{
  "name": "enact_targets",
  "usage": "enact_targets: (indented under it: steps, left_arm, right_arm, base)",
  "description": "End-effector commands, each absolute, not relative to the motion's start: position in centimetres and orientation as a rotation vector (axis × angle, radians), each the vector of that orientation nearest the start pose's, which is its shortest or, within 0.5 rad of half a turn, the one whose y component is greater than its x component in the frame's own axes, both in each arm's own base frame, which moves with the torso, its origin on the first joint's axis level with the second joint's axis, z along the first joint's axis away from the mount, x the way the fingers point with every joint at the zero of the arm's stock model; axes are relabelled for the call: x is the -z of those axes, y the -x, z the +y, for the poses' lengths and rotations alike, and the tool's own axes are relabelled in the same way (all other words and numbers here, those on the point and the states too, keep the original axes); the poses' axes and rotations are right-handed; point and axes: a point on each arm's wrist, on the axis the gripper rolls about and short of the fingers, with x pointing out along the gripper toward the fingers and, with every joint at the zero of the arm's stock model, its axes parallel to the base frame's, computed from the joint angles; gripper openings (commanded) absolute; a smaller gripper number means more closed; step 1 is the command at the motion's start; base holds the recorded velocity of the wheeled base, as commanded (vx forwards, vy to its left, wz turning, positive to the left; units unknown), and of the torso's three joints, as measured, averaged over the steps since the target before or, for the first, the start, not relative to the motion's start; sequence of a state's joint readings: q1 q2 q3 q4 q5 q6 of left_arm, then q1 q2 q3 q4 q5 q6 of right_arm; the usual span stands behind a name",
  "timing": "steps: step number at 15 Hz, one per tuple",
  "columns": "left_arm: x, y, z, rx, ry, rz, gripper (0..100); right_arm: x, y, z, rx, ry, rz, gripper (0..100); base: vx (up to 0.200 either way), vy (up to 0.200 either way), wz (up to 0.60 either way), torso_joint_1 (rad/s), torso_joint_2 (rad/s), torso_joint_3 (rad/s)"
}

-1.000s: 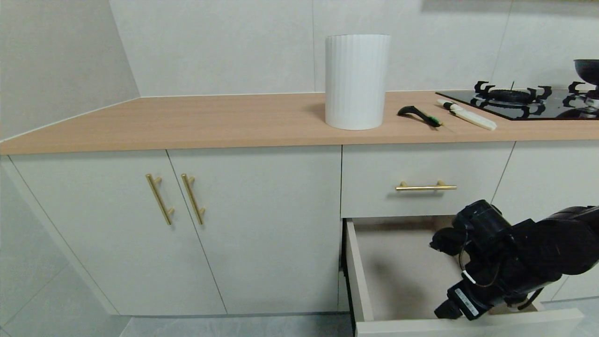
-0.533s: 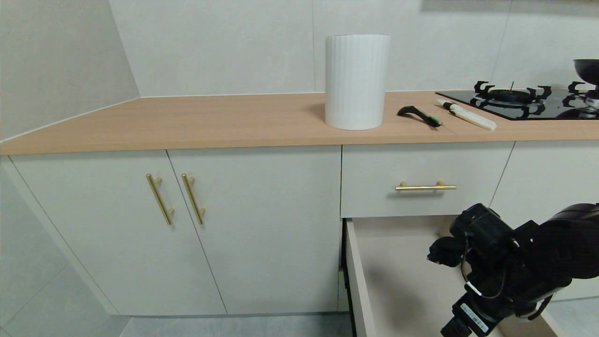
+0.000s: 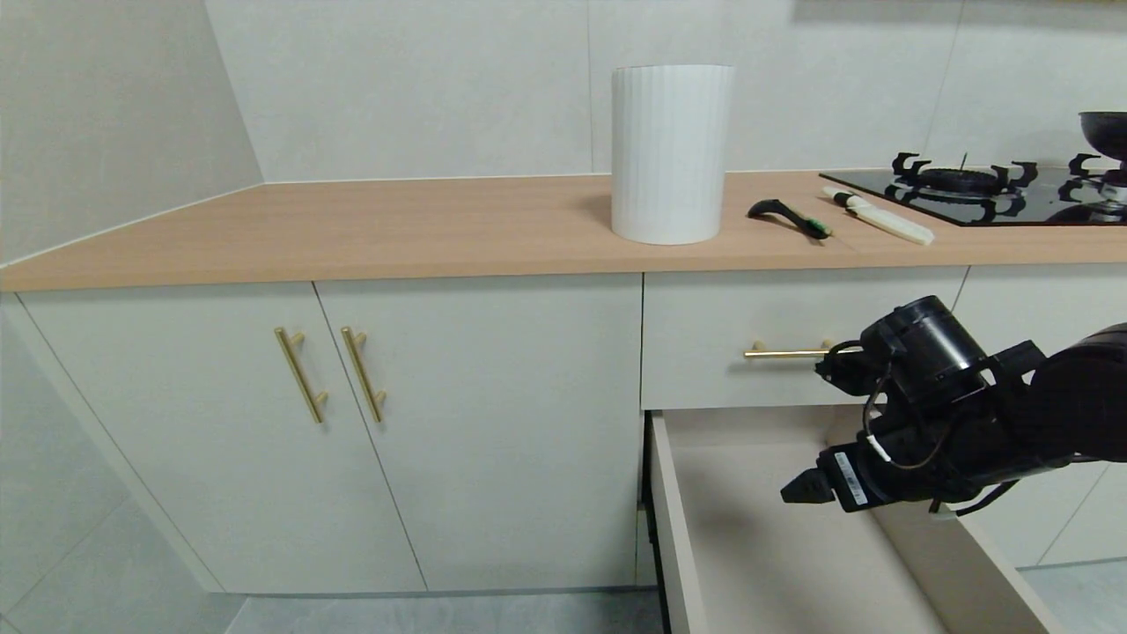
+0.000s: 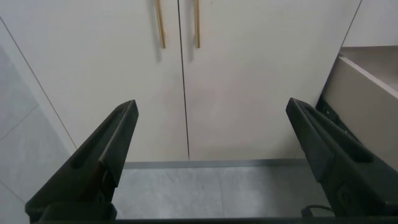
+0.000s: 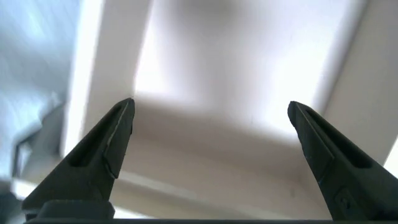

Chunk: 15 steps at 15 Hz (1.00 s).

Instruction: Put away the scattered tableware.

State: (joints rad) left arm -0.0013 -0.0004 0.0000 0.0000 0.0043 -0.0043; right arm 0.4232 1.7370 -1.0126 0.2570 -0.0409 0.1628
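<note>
On the wooden counter (image 3: 396, 224) lie a black and green peeler (image 3: 790, 217) and a white knife (image 3: 878, 216), both to the right of a tall white ribbed canister (image 3: 673, 154). Below them the lower drawer (image 3: 673, 511) stands pulled far out with nothing inside. My right gripper (image 3: 799, 490) hangs over the drawer's right part, pointing left. In the right wrist view the gripper (image 5: 211, 162) is open above the drawer floor (image 5: 249, 62) and holds nothing. My left gripper (image 4: 211, 162) is open too, low before the cabinet doors (image 4: 249, 81).
A black gas hob (image 3: 986, 189) with a dark pot (image 3: 1105, 132) on it sits at the counter's right end. The shut upper drawer carries a gold handle (image 3: 788, 353). The double doors have gold handles (image 3: 330, 374). Grey floor tiles (image 4: 205, 193) lie below the cabinet.
The lower drawer slid further out, its front panel passing out of the picture. My right gripper rose from the drawer's front edge and turned to point left.
</note>
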Motion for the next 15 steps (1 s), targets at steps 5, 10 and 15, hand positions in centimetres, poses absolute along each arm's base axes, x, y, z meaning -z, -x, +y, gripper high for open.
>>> enact_targets:
  steps: [5, 10, 15]
  left_arm:
    - [-7.55, 2.28, 0.01, -0.003, 0.005, 0.000, 100]
    - [-7.55, 2.28, 0.01, -0.003, 0.005, 0.000, 100]
    - [-7.55, 2.28, 0.01, -0.003, 0.005, 0.000, 100]
  right_arm:
    - [-15.79, -26.37, 11.44, -0.264, 0.055, 0.927, 100]
    - [-15.71, -26.38, 11.43, -0.263, 0.057, 0.929, 100]
    - [-15.71, -26.38, 11.43, -0.260, 0.059, 0.928, 100]
  base:
    - [0.000, 0.000, 0.00, 0.000, 0.00, 0.000]
    - [0.000, 0.000, 0.00, 0.052, -0.19, -0.192]
    - [0.000, 0.000, 0.00, 0.146, -0.50, -0.304]
